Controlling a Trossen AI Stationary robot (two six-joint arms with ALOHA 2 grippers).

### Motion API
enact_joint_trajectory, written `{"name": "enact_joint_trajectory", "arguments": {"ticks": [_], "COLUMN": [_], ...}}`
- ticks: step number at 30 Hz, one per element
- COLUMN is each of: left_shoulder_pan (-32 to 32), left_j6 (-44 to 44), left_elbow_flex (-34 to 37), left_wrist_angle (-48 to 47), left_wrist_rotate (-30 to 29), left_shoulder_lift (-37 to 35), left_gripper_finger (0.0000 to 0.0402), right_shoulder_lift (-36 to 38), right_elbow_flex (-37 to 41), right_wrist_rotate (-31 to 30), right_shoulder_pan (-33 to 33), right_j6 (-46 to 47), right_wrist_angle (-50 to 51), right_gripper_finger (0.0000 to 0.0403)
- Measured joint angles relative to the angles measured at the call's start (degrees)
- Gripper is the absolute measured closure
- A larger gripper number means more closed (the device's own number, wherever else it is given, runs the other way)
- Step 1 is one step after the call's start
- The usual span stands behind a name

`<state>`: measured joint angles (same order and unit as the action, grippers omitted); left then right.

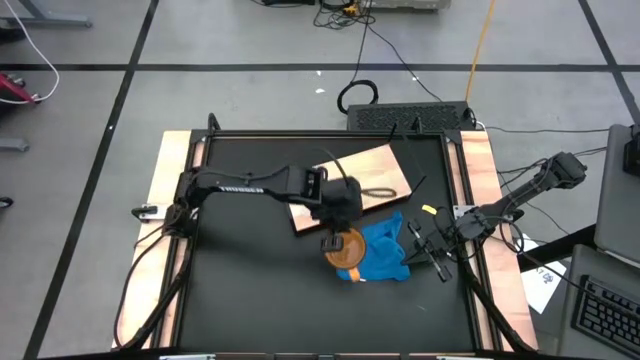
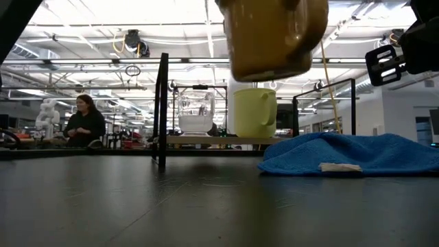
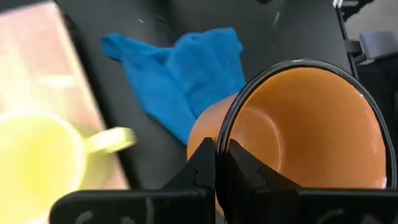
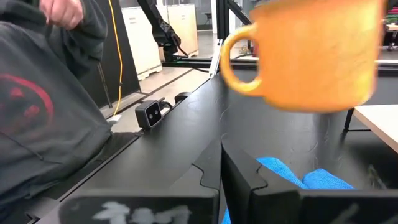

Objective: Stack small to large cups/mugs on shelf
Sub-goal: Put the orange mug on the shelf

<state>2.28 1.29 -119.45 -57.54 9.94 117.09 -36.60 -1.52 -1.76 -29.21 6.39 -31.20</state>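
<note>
The black tabletop (image 1: pixel 260 290) fills the middle of the high view. The wooden shelf (image 1: pixel 385 165) lies tilted just above its centre. Below and right of the board sprawls the blue cloth (image 1: pixel 385 250), and in the low view it heaps at the right edge with a small white tag showing.

The left arm reaches in from the left of the high view, and the left gripper (image 3: pixel 221 163) is clamped on the rim of the orange mug (image 3: pixel 305 127), one finger inside the wall, one outside. In the high view the mug sits at the cloth's left edge. In the low view it is off the table at the top centre of the frame, clear air beneath it. In the right wrist view it floats upper right, handle to the left.

The yellow mug (image 2: pixel 255 113) stands upright on the shelf at centre of the low view, with the clear glass cup (image 2: pixel 195 113) just to its left, apart from it.

The right gripper (image 1: pixel 437 252) waits at the right side, jaws closed on nothing.

A seated person (image 2: pixel 84 123) shows far left in the low view.
</note>
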Motion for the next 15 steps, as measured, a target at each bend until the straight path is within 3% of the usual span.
{"name": "enact_joint_trajectory", "arguments": {"ticks": [15], "left_shoulder_pan": [7.49], "left_j6": [6.32], "left_elbow_flex": [13.48], "left_wrist_angle": [13.67], "left_wrist_rotate": [2.74], "left_shoulder_lift": [-0.08], "left_gripper_finger": [0.0388], "right_shoulder_lift": [0.0], "right_elbow_flex": [0.02], "right_wrist_rotate": [0.0], "right_shoulder_pan": [0.0], "right_j6": [-0.46], "right_wrist_angle": [-0.31], "right_gripper_finger": [0.0403]}}
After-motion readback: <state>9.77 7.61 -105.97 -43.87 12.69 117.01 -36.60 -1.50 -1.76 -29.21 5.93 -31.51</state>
